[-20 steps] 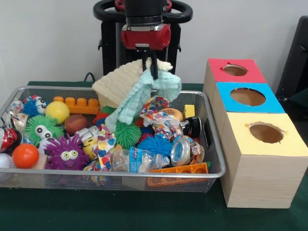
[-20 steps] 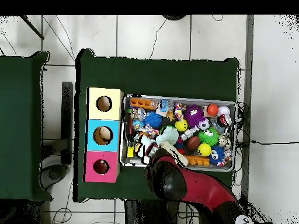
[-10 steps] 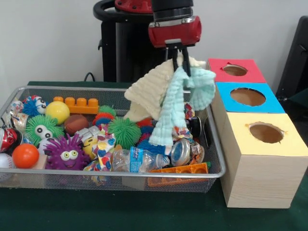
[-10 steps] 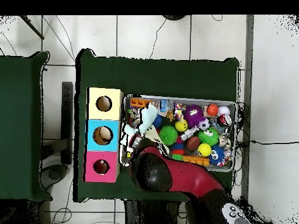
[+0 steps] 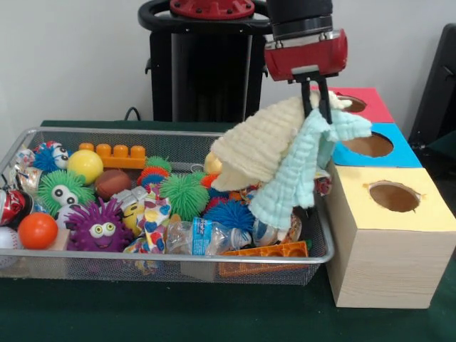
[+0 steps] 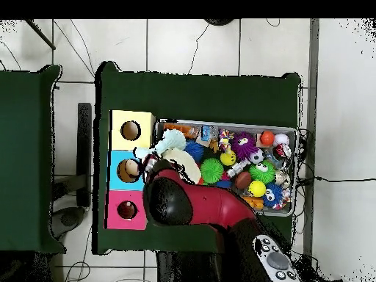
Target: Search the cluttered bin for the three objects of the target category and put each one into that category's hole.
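bin (image 5: 317, 253) left of boxes (image 5: 388, 246) | cloths (image 5: 288, 160) above bin's right end

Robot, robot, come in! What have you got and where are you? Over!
Gripper shut on two cloths, mint cloth and cream cloth. Both dangling over bin's edge, beside blue box. Nothing blocking the hole.

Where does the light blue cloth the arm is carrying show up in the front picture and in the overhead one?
Front view: the light blue cloth hangs from the tool, right of centre, over the bin's right end beside the boxes.
Overhead view: it shows left of centre, at the bin's left edge, just above the arm.
Shared landmark: the blue box, right next to the cloth in both views.
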You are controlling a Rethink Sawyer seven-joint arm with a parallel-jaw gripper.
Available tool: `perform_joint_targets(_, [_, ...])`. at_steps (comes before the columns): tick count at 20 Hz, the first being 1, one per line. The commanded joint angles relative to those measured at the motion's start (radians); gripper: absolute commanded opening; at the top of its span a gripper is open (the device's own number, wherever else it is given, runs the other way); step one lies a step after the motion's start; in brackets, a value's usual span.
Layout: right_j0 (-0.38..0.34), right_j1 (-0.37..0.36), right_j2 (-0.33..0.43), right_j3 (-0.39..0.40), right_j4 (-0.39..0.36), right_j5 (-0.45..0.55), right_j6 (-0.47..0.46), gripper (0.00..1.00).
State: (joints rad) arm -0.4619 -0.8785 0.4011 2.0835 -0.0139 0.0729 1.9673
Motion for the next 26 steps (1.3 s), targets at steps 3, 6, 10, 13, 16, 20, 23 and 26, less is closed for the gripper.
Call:
perform_joint_targets(3, [-0.013,0.074,-0.036,-0.115,0.024,-0.005,0.123,0.0])
perform_joint_targets(6, [0.006,0.057,-0.118,-0.084,0.009,0.113,0.096,0.0])
perform_joint_targets(10, [-0.004,0.042,-0.194,-0.045,-0.012,0.238,0.062,0.0])
perform_joint_targets(13, [-0.033,0.037,-0.217,-0.046,-0.041,0.331,0.012,0.0])
perform_joint_targets(16, [-0.021,0.043,-0.27,-0.074,-0.072,0.416,-0.003,0.0])
perform_joint_targets(20, [0.009,0.078,-0.347,-0.122,-0.13,0.514,0.016,0.0])
perform_joint_targets(23, [0.014,0.098,-0.379,-0.138,-0.173,0.531,0.03,0.0])
perform_joint_targets(26, [-0.004,0.111,-0.39,-0.13,-0.215,0.496,0.03,0.0])
